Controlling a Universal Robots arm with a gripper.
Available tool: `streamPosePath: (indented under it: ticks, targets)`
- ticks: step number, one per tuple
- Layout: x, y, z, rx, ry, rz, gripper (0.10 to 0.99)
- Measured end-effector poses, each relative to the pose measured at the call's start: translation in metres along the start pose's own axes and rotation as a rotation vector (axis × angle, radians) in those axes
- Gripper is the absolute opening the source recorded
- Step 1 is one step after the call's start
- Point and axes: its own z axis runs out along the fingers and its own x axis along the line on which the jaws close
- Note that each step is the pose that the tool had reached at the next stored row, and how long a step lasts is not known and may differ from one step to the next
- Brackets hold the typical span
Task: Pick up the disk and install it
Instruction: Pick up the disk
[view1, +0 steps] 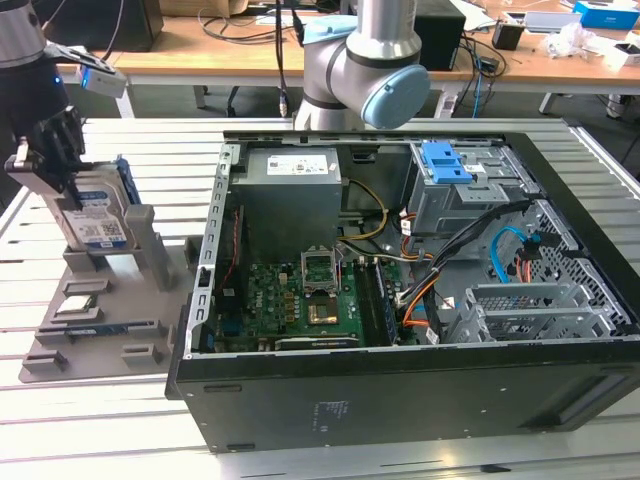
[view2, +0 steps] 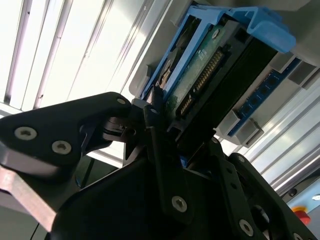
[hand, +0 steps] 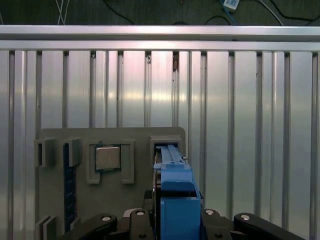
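The disk (view1: 100, 222) is a silver drive with a white-and-blue label in a blue caddy. It stands on edge in a slot of the grey holder plate (view1: 150, 255) at the exterior view's left. My gripper (view1: 68, 180) comes down on it from above, black fingers on both flat sides, shut on the disk. In the second wrist view the disk (view2: 210, 65) shows its connector edge and blue frame running out from between the fingers of my gripper (view2: 172, 137). In the first wrist view the disk's blue caddy edge (hand: 172, 180) rises from my gripper (hand: 172, 217).
An open black computer case (view1: 400, 400) lies at the exterior view's middle and right, with motherboard, cables and a drive cage carrying a blue bracket (view1: 447, 160). A small square silver chip (hand: 107, 157) sits in the holder plate beside the disk's slot. The slatted aluminium table (hand: 250, 125) surrounds the plate.
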Motion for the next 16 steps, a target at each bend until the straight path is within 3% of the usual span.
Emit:
streamPosePath:
  ticks: [16]
  targets:
    - [0.0004,0.0002,-0.0127,0.000,-0.0009,0.000,0.361]
